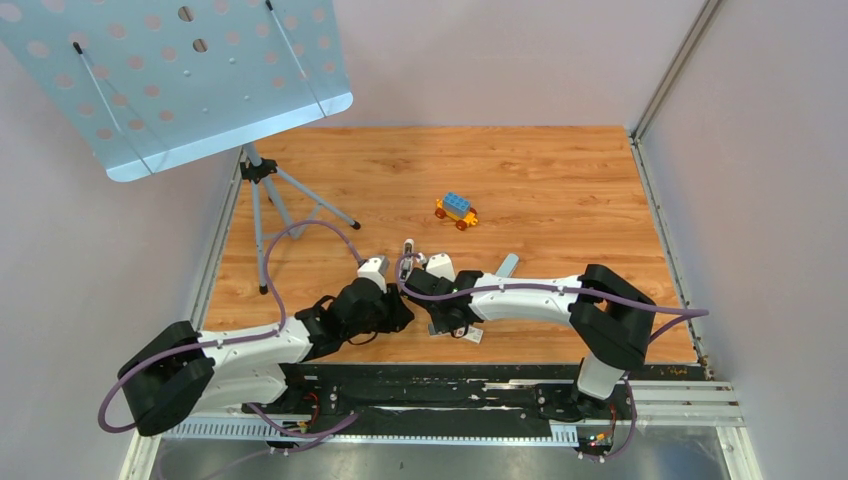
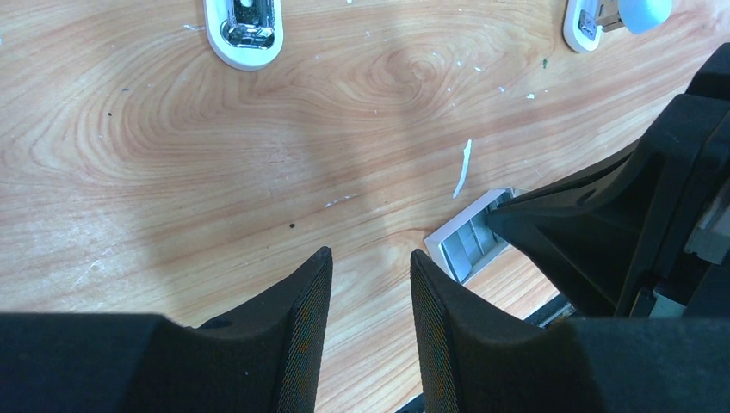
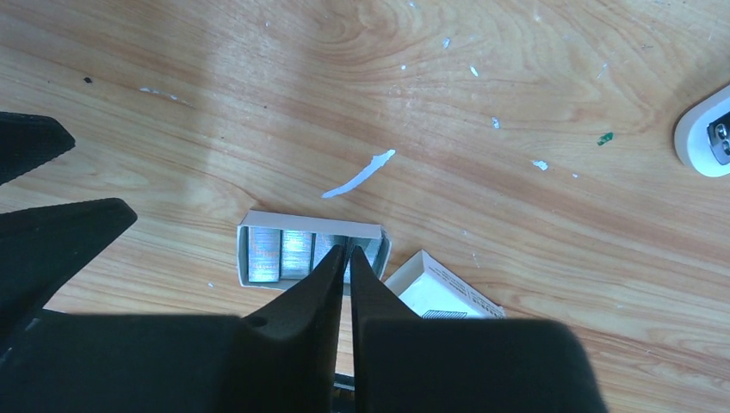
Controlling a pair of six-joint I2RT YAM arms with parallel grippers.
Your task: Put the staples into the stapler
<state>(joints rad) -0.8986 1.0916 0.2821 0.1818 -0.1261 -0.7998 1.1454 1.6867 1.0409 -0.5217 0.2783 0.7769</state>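
Note:
The staples (image 3: 280, 255) are several grey ribbed strips lying side by side in a small open white tray (image 3: 310, 225) near the table's front edge. My right gripper (image 3: 347, 251) has its tips down among those strips, the jaws only a thin slit apart; whether a strip is pinched is hidden. The tray (image 2: 469, 243) also shows in the left wrist view. My left gripper (image 2: 370, 255) hovers just left of it, open and empty. The stapler lies opened out beyond both grippers: its white base with the metal anvil (image 2: 245, 30) showing.
The printed white box sleeve (image 3: 443, 292) lies right beside the tray. A torn paper sliver (image 3: 357, 175) and small scraps dot the wood. A toy block car (image 1: 456, 210) sits mid-table. A tripod (image 1: 270, 195) with a perforated panel (image 1: 180, 80) stands at the back left.

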